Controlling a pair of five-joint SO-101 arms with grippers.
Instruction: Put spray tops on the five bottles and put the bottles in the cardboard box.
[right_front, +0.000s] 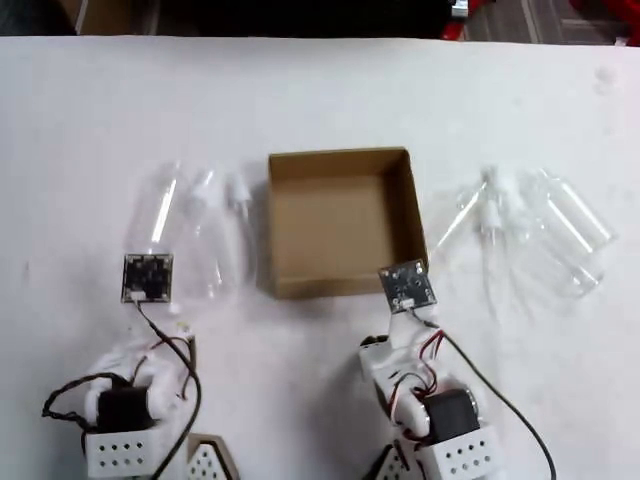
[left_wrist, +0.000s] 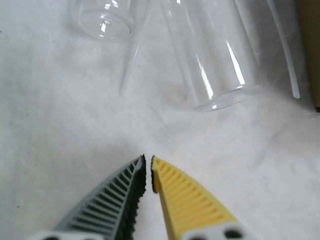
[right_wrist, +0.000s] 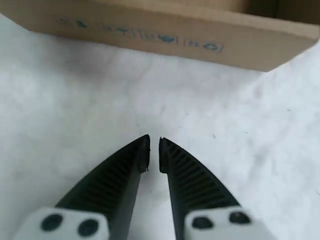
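Note:
The open cardboard box (right_front: 340, 220) sits mid-table, and nothing lies inside it. Left of it lie clear bottles (right_front: 160, 205) on their sides with white spray tops (right_front: 240, 190) among them. More clear bottles (right_front: 575, 230) and spray tops (right_front: 490, 200) lie right of the box. My left gripper (left_wrist: 148, 162), with one grey and one yellow finger, is shut on nothing, just short of a bottle's closed base (left_wrist: 220, 97). A thin dip tube (left_wrist: 134, 52) lies beside that bottle. My right gripper (right_wrist: 154, 146), with black fingers, is shut and holds nothing, close to the box's near wall (right_wrist: 165, 35).
Both arm bases stand at the table's near edge, the left arm (right_front: 125, 410) and the right arm (right_front: 440, 420). White tabletop stretches behind the box. The box edge (left_wrist: 311, 50) shows beside the left bottles.

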